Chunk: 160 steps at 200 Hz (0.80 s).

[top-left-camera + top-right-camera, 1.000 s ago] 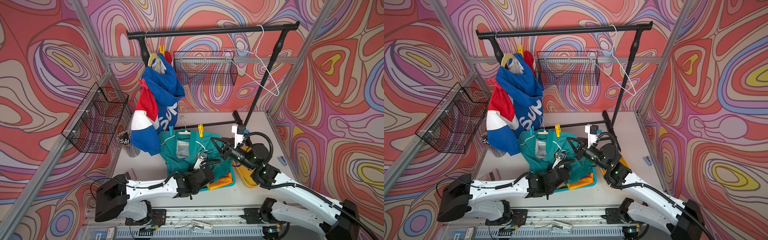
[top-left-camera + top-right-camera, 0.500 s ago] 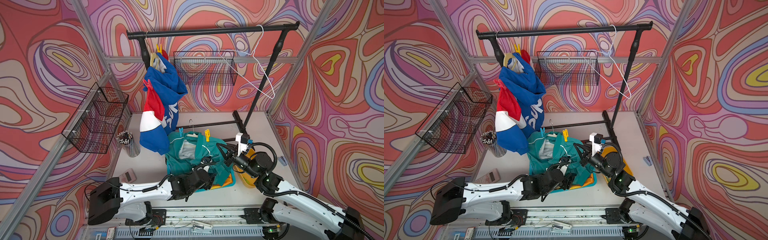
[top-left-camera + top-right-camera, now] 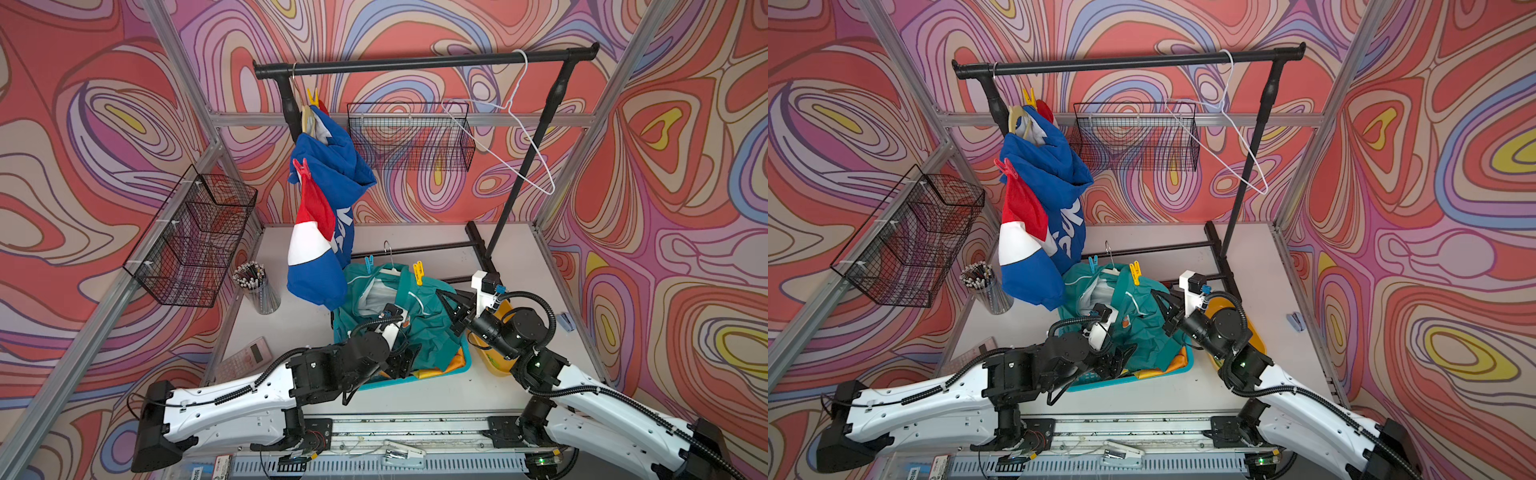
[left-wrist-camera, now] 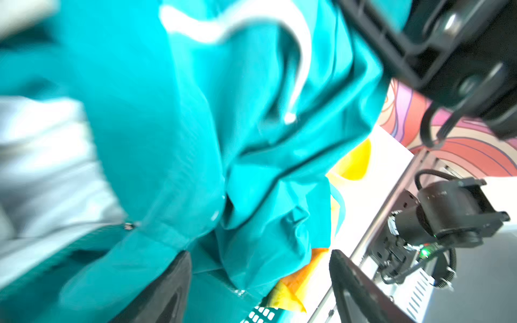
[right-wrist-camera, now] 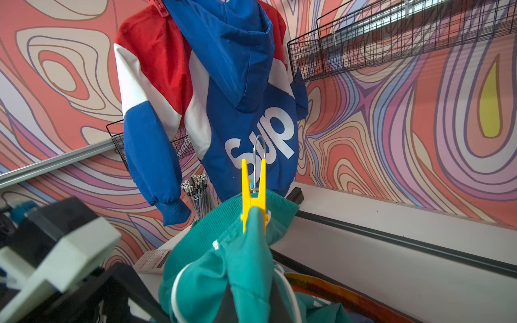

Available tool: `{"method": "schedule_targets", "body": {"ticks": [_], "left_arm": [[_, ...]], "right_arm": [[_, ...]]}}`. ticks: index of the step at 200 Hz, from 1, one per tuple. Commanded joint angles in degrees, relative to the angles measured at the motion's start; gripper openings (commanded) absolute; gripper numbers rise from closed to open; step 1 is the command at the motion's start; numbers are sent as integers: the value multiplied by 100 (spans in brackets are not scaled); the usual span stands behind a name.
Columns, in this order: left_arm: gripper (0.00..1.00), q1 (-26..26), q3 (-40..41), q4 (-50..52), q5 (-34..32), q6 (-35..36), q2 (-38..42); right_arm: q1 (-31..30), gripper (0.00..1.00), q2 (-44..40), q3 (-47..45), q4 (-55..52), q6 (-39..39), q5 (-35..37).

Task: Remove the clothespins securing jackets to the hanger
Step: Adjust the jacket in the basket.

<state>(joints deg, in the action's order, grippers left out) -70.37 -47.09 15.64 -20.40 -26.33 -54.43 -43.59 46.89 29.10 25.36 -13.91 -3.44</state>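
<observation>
So the left gripper [image 4: 260, 253] had popped open since a second ago, fingers spread wide beside the teal jacket [image 3: 419, 316], arm stretched low over the basket [image 3: 466, 365]. The right gripper [image 5: 250, 302] stayed pinched on the jacket fabric just below the yellow clothespin [image 5: 253, 195], which stood upright on the jacket's top edge, handles up.

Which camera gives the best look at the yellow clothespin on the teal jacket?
The right wrist view: the yellow clothespin stands centred and sharp, clipped on the teal jacket. In both top views the clothespin is small, beside the hanger hook. The left wrist view shows mostly blurred teal fabric.
</observation>
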Motion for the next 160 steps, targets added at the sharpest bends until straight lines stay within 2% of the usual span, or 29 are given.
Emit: {"method": "schedule_targets", "body": {"ticks": [1,21,48,68,119,160], "left_arm": [[82,307,-385,380,-496,332,180],[81,1005,-681,359,-108,451,171],[79,2158,-884,108,1049,554,27],[77,2691,-1066,-214,1728,565,-269],[70,3082,-1780,-471,2554,675,-1496],[50,3120,-1946,-713,2741,580,-1934]], "right_arm": [[-32,0,-143,-189,165,83,-75],[-28,0,-245,-369,273,17,-144],[-27,0,-354,-526,364,-45,-206],[-28,0,-382,-567,394,-67,-274],[-29,0,-400,-673,520,-117,-339],[-31,0,-569,-809,522,-138,-221]]}}
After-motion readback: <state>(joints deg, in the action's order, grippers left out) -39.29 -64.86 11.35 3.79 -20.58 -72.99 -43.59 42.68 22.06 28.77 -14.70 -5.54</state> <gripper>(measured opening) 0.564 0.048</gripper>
